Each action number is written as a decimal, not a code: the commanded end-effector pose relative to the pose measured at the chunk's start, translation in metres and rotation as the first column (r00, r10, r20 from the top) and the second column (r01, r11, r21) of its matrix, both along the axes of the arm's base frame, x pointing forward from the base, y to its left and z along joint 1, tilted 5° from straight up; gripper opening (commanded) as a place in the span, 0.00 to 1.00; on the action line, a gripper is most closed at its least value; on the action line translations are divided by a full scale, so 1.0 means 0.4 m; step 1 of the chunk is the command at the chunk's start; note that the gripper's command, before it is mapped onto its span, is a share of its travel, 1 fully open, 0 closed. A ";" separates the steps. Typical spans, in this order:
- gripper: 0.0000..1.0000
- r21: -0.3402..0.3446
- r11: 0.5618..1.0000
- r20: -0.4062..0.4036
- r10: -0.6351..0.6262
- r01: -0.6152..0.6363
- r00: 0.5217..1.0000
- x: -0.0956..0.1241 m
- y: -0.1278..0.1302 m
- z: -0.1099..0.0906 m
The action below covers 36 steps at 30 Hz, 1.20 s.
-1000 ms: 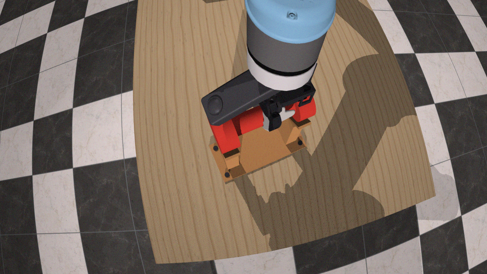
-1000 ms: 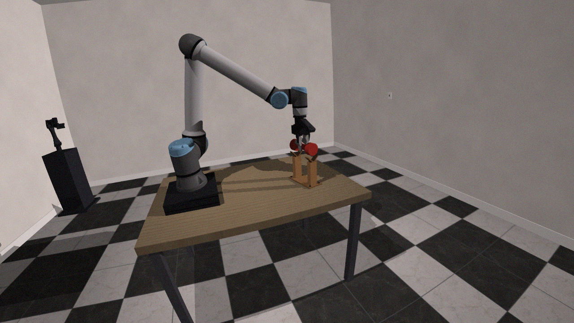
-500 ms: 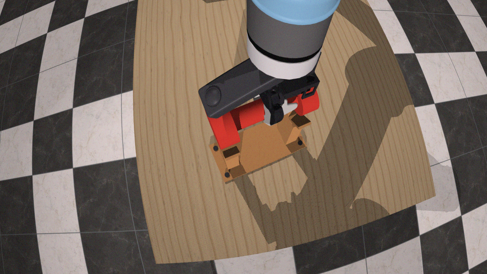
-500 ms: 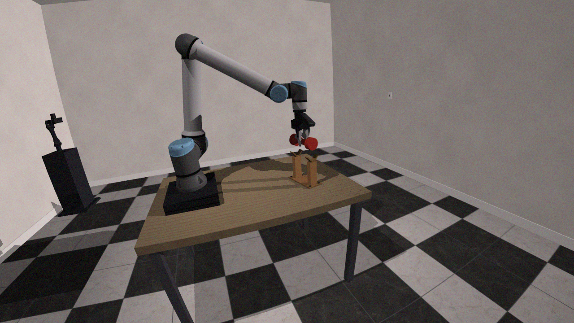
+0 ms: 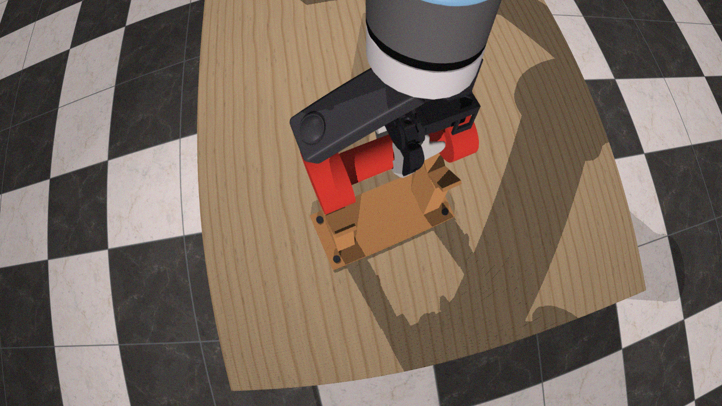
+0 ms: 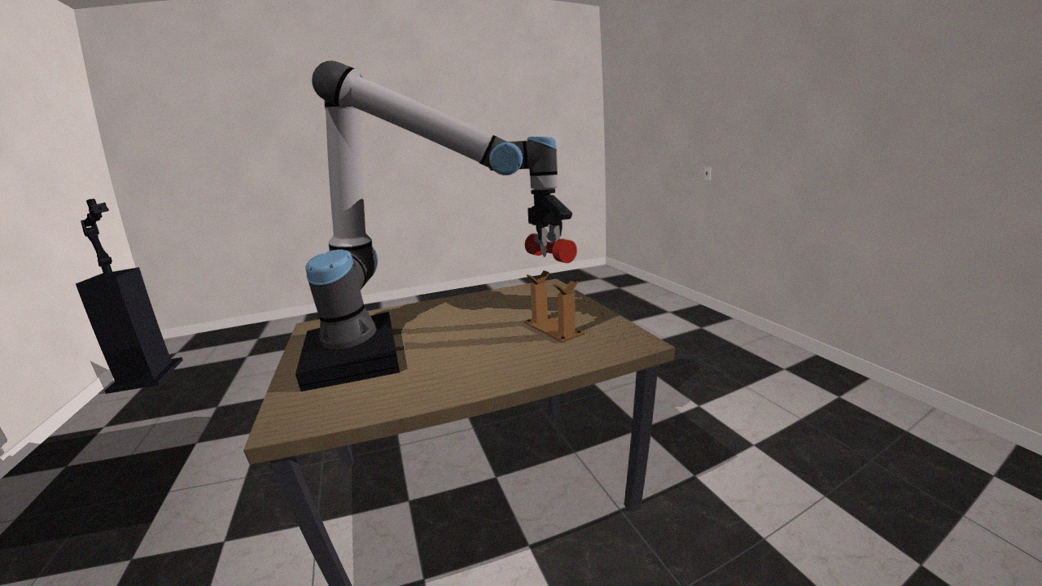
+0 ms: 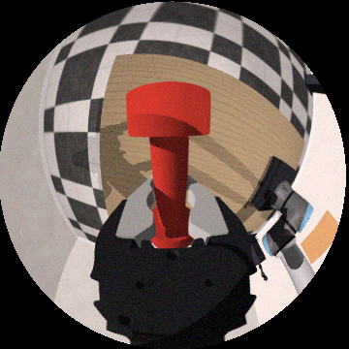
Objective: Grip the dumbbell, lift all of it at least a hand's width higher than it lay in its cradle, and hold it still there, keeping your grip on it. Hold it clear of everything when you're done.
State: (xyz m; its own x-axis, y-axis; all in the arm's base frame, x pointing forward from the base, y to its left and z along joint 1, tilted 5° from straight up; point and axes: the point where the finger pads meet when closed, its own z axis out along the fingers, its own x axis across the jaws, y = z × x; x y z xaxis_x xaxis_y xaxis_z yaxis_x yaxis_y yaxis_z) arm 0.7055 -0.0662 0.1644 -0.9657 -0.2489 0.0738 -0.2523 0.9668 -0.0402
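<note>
Tool [image 7: 171, 213] pinching red dumbbell [image 7: 169, 145] at mid-bar; grey fingers pressed against either side of the bar in wrist view. Tool pointing straight down from the wrist, seen in exterior view [image 6: 548, 231]. Dumbbell [image 6: 550, 247] hanging level in the air, apart from the cradle [image 6: 553, 309], open gap visible between its heads and the cradle's forked tops. No contact with anything but the fingers. From top view, dumbbell [image 5: 363, 161] partly hidden by the black tool body [image 5: 411, 146]; one head showing left, the other right. Cradle [image 5: 388, 212]: orange-brown, two upright posts on a flat base with dark screws at the corners, standing toward the right far part of wooden surface [image 6: 451, 378]. Arm base on a dark plate [image 6: 309, 378] at the left side of surface. Checkered floor [image 6: 764, 452] around; dark pedestal [image 6: 120, 321] by the left wall.
</note>
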 end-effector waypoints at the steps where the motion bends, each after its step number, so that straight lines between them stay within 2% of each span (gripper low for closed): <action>1: 0.00 -0.001 1.000 0.002 0.000 0.000 1.000 0.003 0.001 0.022; 11: 0.00 -0.001 1.000 0.002 0.000 0.000 1.000 0.004 0.002 0.047; 36: 0.00 -0.001 1.000 0.002 0.000 0.000 1.000 0.004 0.002 0.051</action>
